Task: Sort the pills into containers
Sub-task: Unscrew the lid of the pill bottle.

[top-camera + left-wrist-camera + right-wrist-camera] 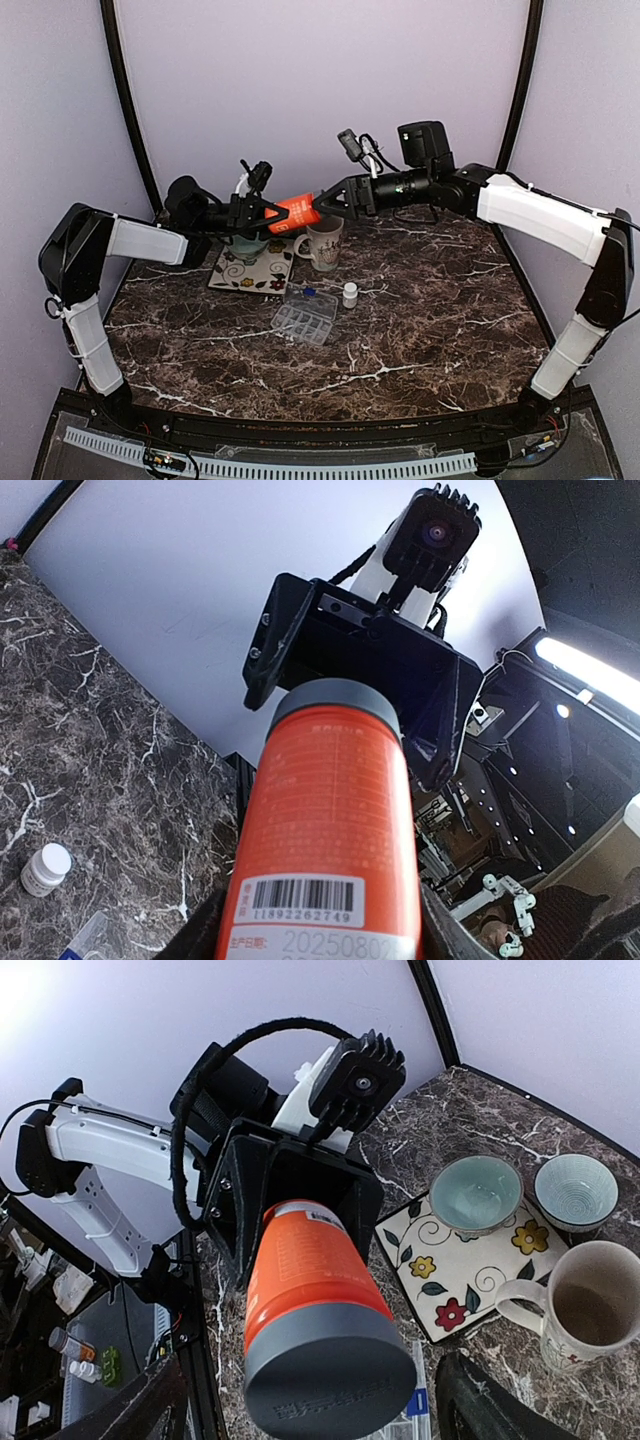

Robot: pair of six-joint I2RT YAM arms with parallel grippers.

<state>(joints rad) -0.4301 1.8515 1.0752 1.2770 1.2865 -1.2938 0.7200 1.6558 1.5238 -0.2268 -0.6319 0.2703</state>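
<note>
– Bottle (298, 210) location?
– Mid-air over the far table (420, 320), long axis left to right, cap (330, 1375) pointing right. Left gripper (272, 213) pinches its base; right gripper (322, 204) stands spread around the cap, clear of it.

We are looking at a robotics lab test cell, not a home. 2 white-and-black robot arms, the left arm (145, 242) and the right arm (540, 217), are bolted at the near edge of a dark brown marble-patterned tabletop (430, 320). A white slotted cable duct (300, 467) runs along that edge. Plain pale lilac backdrop panels (320, 90), framed by black poles (131, 108), close the table in on 3 sides.

The household pieces read as staged props:
- a square flower-patterned tile (440, 1275)
- a pale green ceramic bowl (475, 1192)
- a ribbed grey-white ceramic bowl (575, 1188)
- a beige mug (322, 245)
- a clear plastic compartment box (303, 321)

Past the panels, the left wrist view shows a ceiling strip light (585, 665) and dark perforated metal frames (520, 790).
</note>
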